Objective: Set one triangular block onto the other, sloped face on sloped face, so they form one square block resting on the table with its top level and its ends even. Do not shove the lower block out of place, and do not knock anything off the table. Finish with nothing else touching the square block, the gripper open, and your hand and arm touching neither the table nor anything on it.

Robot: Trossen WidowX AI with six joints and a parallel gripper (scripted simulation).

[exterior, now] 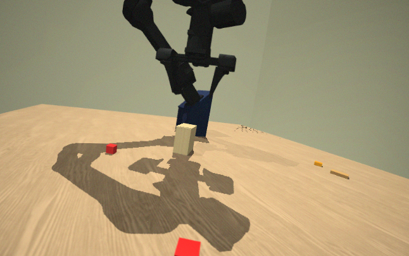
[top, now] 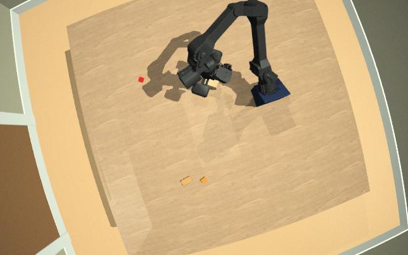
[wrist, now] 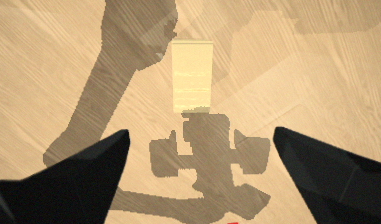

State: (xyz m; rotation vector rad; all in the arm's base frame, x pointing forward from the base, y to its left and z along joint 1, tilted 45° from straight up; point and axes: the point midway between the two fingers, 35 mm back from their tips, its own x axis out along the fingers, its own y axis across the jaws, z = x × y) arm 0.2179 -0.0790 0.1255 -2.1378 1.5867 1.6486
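Observation:
The two triangular blocks show as one pale, upright square-cornered block (top: 213,83) (exterior: 184,140) (wrist: 192,77), standing on the table. In the wrist view its top looks level, with a thin seam line close to its far edge. I cannot make out the sloped joint or tell exactly how even the ends are. My gripper (exterior: 194,93) (wrist: 202,134) is wide open and empty. It hangs above the block, clear of it, and the wrist view shows both fingers apart from it. The arm partly covers the block in the top view.
A red cube (top: 141,79) (exterior: 187,247) lies out in front of the block, away from the base. Another red cube (exterior: 111,148) lies off to one side, hidden in the top view. A small orange block (top: 203,180) (exterior: 318,163) and a tan slab (top: 186,180) (exterior: 339,173) lie far on the other side.

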